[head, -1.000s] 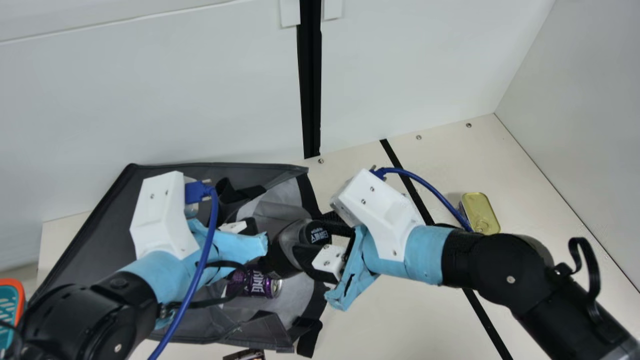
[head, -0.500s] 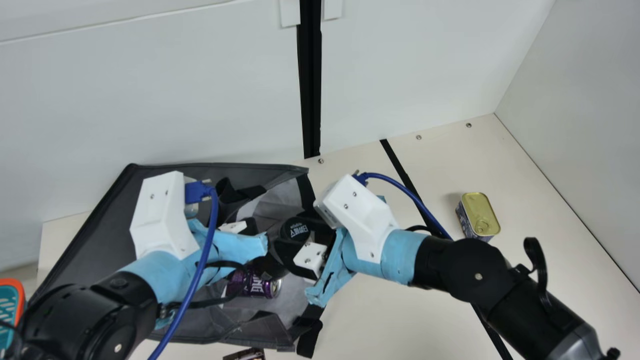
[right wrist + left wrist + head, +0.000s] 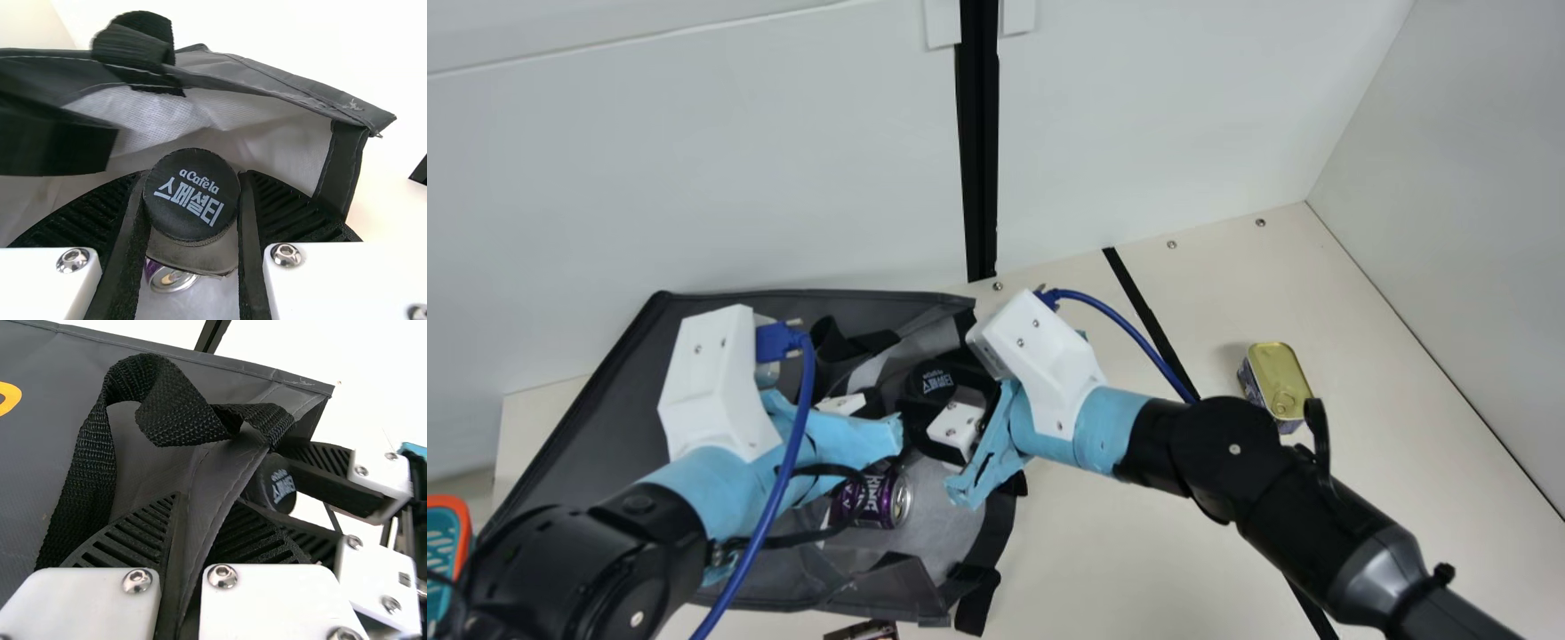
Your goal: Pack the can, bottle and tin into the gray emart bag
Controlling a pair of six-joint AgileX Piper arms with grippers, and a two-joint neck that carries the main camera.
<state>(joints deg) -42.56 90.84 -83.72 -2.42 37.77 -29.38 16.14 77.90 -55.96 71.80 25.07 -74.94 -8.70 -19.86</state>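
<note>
Gray bag (image 3: 623, 400), main view: laid on the cream table (image 3: 1138, 551), mouth toward the right arm. Can (image 3: 882, 500), purple: on its side inside the bag. Bottle (image 3: 935, 380), black-capped: at the mouth, near the can, held by the right gripper (image 3: 925, 391). Left gripper (image 3: 863, 404): at the bag's edge, beside the bottle. Tin (image 3: 1279, 382), gold-lidded: on the table, well apart from the bag. Basket (image 3: 463, 526), teal with orange rim: at the view's left edge.

Left wrist view: left gripper (image 3: 207, 503), fingers clenched on a fold of the bag's edge. Strap (image 3: 167, 420), black webbing: looped above the fingers. Bottle cap: just beyond the fold.

Right wrist view: right gripper (image 3: 192, 177), fingers clasping the bottle, one on each side, cap facing the camera. Can: partly visible beyond the bottle, within the bag.
</note>
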